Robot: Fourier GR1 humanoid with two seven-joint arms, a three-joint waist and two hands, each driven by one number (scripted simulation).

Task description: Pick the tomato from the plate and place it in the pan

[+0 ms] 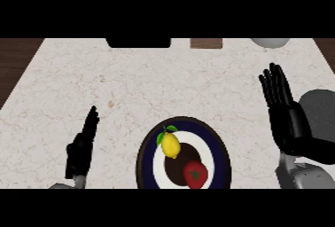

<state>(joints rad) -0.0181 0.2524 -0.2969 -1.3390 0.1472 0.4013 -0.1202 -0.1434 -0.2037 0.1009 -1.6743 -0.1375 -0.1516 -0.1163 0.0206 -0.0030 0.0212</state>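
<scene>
A red tomato [195, 174] lies on a round plate [148, 156] with a dark blue rim, at the view's lower middle. A yellow lemon [171, 144] with a green leaf sits just above it on the same plate. The grey pan [322, 111] shows at the right edge, partly behind my right hand [288, 119]. That hand stands open with straight fingers pointing away, right of the plate and apart from it. My left hand [82, 146] is open too, edge-on, left of the plate.
The pale marble counter [163, 80] runs between dark wooden strips at left and right. At its far edge stand a black object [138, 42], a small brown block [207, 43] and a grey round object [270, 42].
</scene>
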